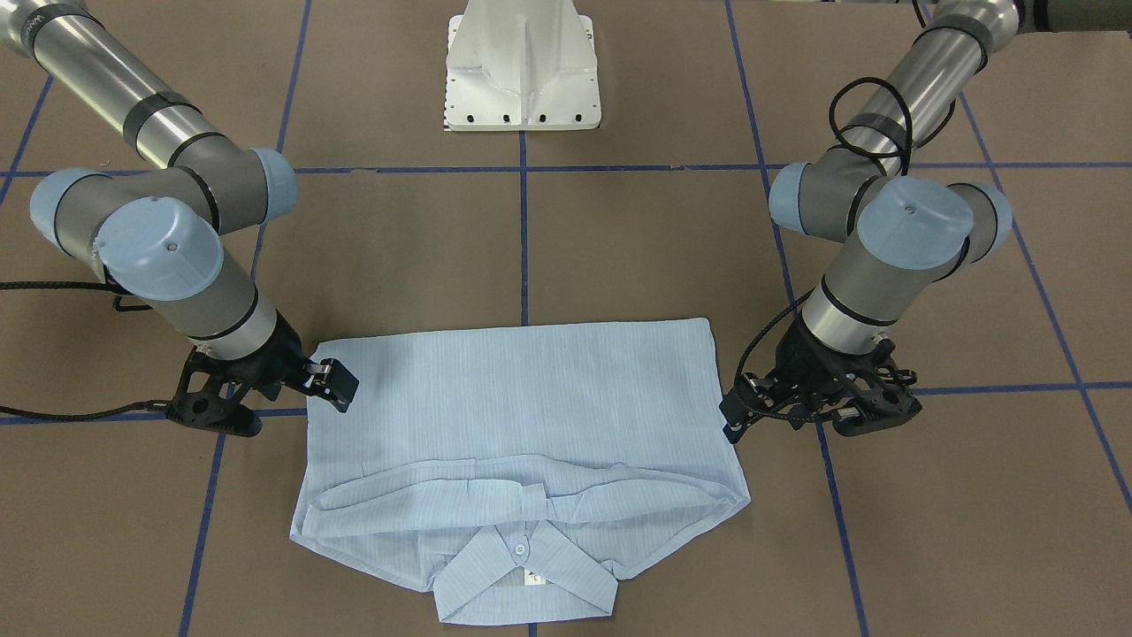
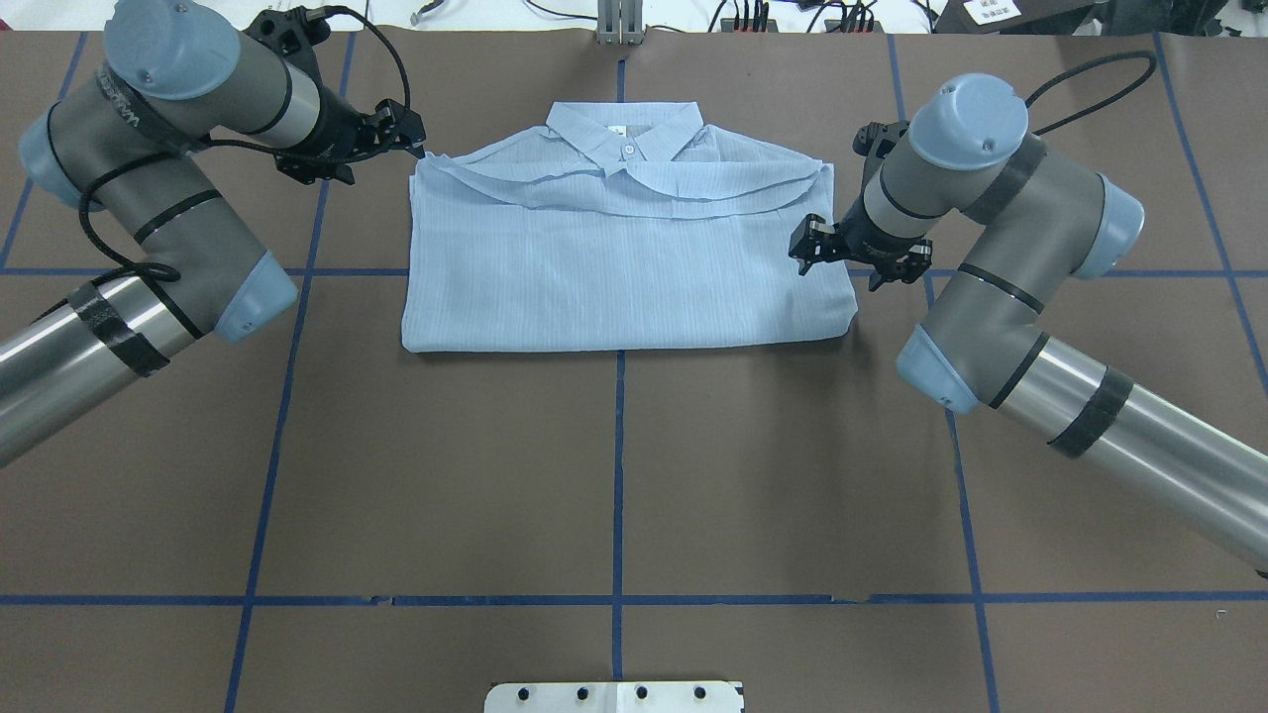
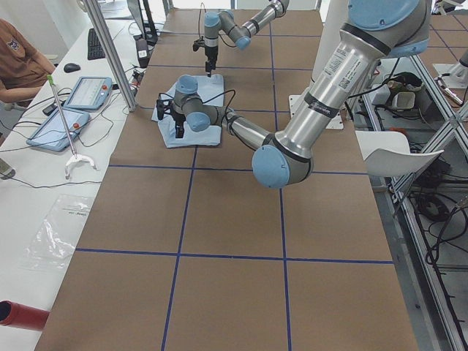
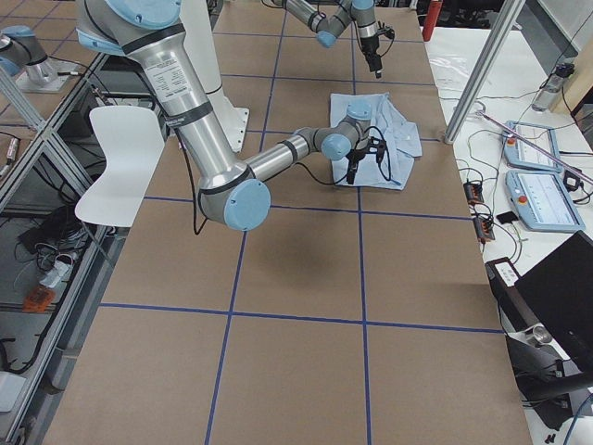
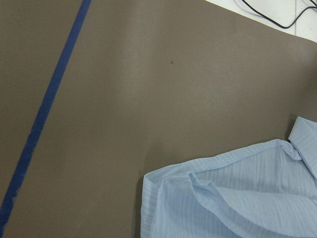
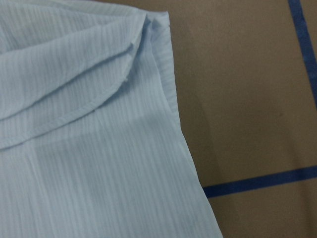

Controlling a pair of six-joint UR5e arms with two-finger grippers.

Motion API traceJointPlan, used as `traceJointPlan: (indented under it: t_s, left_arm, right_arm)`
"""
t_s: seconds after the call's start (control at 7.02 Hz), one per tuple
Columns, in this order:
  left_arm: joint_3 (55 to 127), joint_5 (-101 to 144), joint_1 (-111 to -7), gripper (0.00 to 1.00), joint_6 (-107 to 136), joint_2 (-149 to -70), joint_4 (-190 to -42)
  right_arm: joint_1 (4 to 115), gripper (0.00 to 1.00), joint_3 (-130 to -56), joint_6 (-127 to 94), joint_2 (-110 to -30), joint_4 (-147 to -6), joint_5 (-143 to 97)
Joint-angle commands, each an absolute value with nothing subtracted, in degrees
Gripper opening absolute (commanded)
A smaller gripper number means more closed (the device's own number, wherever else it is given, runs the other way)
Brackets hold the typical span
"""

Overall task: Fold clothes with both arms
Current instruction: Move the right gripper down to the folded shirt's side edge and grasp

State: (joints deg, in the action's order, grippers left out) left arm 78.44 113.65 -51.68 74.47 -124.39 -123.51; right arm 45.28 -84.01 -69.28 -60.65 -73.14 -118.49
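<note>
The pale blue striped shirt (image 2: 624, 267) lies folded into a flat rectangle on the brown table, collar (image 2: 626, 131) on the far side from the robot's base. My left gripper (image 2: 408, 129) hovers by the shirt's collar-side left corner, open and empty; in the front-facing view this left gripper (image 1: 732, 418) is at the cloth's right edge. My right gripper (image 2: 804, 245) sits over the shirt's right edge, open, holding nothing, and shows again at the cloth's left edge in the front-facing view. Both wrist views show only the shirt (image 5: 237, 193) (image 6: 84, 129) and table, no fingers.
Blue tape lines (image 2: 619, 465) grid the brown table. The white pedestal base (image 1: 523, 66) stands on the robot's side. A side bench with tablets (image 3: 77, 95) and a seated person (image 3: 18, 58) lies beyond the far edge. A white chair (image 3: 398, 150) stands behind the robot.
</note>
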Motion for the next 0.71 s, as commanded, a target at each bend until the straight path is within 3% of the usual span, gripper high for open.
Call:
traceJointPlan:
  t_s: [0.0,0.14,0.43,0.57]
  left_arm:
    - [78.5,113.6,-51.7,0.99,74.4,-124.4,-123.5]
    - [78.5,113.6,-51.7,0.99,74.4,-124.4,-123.5]
    - [78.5,113.6,-51.7,0.99,74.4,-124.4,-123.5]
    - [78.5,113.6,-51.7,0.99,74.4,-124.4,-123.5]
  right_arm:
    - [43.9,0.79,-84.1,-69.3,-61.6,-73.2,-118.4]
    - [43.9,0.55,-84.2,-69.3,-61.8,-73.1,-118.6]
    - [43.5,0.16,-84.5,-69.1,-62.6,-73.1,-118.6]
    - [43.5,0.01,-86.5,-69.1,-63.7,-73.1,-118.6]
